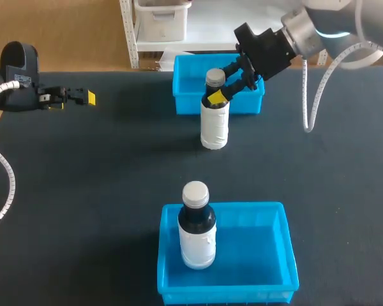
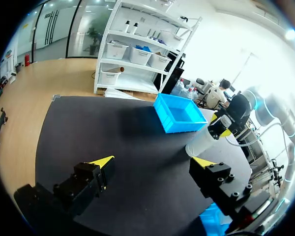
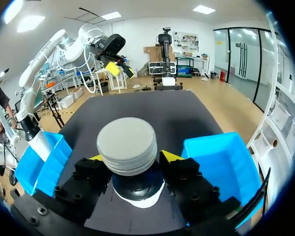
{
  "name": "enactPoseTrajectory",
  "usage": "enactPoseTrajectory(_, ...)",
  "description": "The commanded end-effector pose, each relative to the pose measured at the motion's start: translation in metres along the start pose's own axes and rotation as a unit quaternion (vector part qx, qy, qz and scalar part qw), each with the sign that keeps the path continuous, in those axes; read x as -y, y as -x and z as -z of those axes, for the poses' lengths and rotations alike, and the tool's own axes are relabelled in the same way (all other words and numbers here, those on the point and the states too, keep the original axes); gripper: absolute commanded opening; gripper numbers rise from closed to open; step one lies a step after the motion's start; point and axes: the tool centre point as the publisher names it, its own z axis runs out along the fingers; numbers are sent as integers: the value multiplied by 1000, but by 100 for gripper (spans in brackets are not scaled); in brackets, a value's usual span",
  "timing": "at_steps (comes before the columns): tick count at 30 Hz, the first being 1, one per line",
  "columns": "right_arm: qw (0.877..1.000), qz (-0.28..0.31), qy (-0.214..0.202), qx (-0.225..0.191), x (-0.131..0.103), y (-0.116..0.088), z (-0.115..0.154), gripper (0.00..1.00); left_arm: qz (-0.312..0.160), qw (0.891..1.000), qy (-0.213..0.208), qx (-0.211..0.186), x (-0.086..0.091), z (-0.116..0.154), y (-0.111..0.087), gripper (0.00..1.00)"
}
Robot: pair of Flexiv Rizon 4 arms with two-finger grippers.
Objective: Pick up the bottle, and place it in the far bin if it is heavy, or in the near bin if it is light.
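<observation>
Reaching in from the far right corner, the right arm slants down over the far bin, and the right jaws are still over half open, closing around the neck of the bottle, one yellow fingertip on each side just under its grey cap. The bottle stands upright on the dark tabletop, just in front of the far bin's near wall and outside it.

The left arm lies low along the left edge of the tabletop, well apart from the bottle. The left jaws are spread wide with nothing between them, their fingertips pointing across the tabletop toward the bottle and far bin.

From the right wrist, the cap and jaws hide nearly all of the bottle's body. From above, the jaws cover most of its neck. From the left wrist, only a blue sliver of the near bin shows past one finger.

A second bottle stands upright inside the near bin, by its left wall.
</observation>
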Motion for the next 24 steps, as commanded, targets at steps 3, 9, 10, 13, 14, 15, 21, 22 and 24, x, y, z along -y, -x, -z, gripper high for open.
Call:
enactPoseTrajectory(3, 1000, 1, 3, 2, -1, 1, -1, 43, 0, 1000, 0, 0, 0, 0, 0, 100)
enactPoseTrajectory(9, 1000, 1, -2, 4, -9, 1, 8, 29, 0, 1000, 0, 0, 0, 0, 0, 100)
enactPoseTrajectory(10, 1000, 0, -4, 5, -11, 1, 11, 27, 0, 1000, 0, 0, 0, 0, 0, 100)
enactPoseTrajectory(13, 1000, -5, -14, 10, -16, 0, 25, 23, 0, 1000, 0, 0, 0, 0, 0, 100)
enactPoseTrajectory(14, 1000, -7, -17, 12, -18, 0, 30, 23, 0, 1000, 0, 0, 0, 0, 0, 100)
enactPoseTrajectory(15, 1000, -9, -22, 12, -20, -1, 35, 23, 0, 1000, 0, 0, 0, 0, 0, 100)
enactPoseTrajectory(21, 998, -24, -55, 7, -30, -8, 75, 22, 0, 1000, 0, 0, 0, 0, 0, 100)
enactPoseTrajectory(22, 998, -28, -61, 6, -32, -10, 83, 21, 0, 1000, 0, 0, 0, 0, 0, 100)
enactPoseTrajectory(24, 997, -37, -75, 1, -36, -14, 97, 21, 0, 1000, 0, 0, 0, 0, 0, 100)
